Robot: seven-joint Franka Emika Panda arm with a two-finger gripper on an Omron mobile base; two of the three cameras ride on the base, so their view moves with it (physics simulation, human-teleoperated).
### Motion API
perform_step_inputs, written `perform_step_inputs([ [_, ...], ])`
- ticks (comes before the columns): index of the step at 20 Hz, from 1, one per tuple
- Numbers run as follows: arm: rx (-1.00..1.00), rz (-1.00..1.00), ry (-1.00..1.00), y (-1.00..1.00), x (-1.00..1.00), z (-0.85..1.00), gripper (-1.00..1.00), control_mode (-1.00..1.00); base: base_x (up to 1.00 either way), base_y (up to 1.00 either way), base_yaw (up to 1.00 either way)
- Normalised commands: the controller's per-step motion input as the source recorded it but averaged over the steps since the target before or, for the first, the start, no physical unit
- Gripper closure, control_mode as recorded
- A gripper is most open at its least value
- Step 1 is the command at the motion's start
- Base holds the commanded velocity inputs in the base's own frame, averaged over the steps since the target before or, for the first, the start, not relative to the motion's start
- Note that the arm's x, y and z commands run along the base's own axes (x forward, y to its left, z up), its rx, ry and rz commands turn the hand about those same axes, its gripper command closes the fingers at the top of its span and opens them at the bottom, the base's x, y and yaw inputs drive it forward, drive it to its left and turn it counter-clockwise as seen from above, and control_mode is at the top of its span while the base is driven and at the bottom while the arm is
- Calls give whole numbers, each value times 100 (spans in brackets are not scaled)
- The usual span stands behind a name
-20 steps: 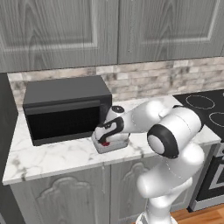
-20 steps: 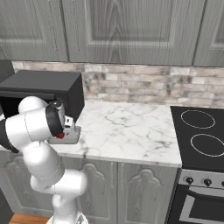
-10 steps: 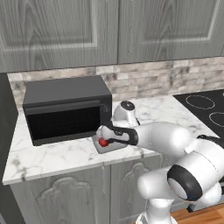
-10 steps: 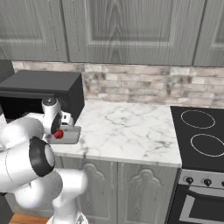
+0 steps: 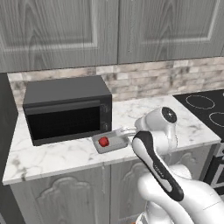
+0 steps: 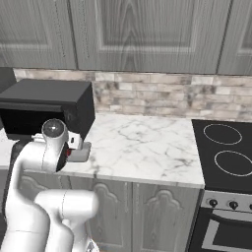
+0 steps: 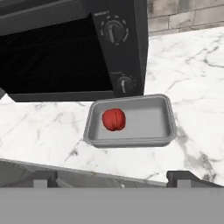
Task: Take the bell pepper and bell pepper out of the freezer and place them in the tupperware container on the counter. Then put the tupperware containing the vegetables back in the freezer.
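1. At the far left of the left base view stands the dark grey side of the tall freezer [image 5: 5, 131], against the end of the white marble-look desk [image 5: 57, 153] with grey veins.
2. On the desk to the right of it sits a black box-shaped microwave [image 5: 65, 109] with a dark glass door and two round knobs on its right panel.
3. Just in front of the microwave's right end, near the desk's front edge, lies the small shallow grey rectangular tupperware container [image 7: 148, 118] with rounded corners and a raised rim, lidless and flat on the marble.
4. One small glossy red roundish bell pepper [image 7: 114, 119] rests inside the container, in its left half as the hand view shows it; the right half of the tray floor is bare.
5. The white arm's gripper [image 7: 113, 177] hangs in front of the container, off the desk's front edge; the jaws stand wide apart, the two dark tips at the bottom of the hand view well to either side of the tray, holding nothing.
6. In the right base view the white arm covers most of the container, with a grey corner and a bit of red showing beside it.
7. Farther right the marble runs to a black cooktop [image 6: 226, 157] with ring-marked burners.
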Motion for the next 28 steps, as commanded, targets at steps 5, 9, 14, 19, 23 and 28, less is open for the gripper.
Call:
perform_step_inputs([
  [5,6,-7,-4,-41,-100,100,-100,-100,0,0,0],
  [9,3,-8,0,-31,-98,100,-100,-100,0,0,0],
  [14,0,-9,8,-23,-92,83,-100,-100,0,0,0],
  [19,-1,-5,11,-14,-73,8,-100,-100,0,0,0],
  [23,-8,-5,1,-2,-64,-15,-100,-100,0,0,0],
  [28,-1,-1,0,0,-16,-1,-100,100,-79,0,-4],
])
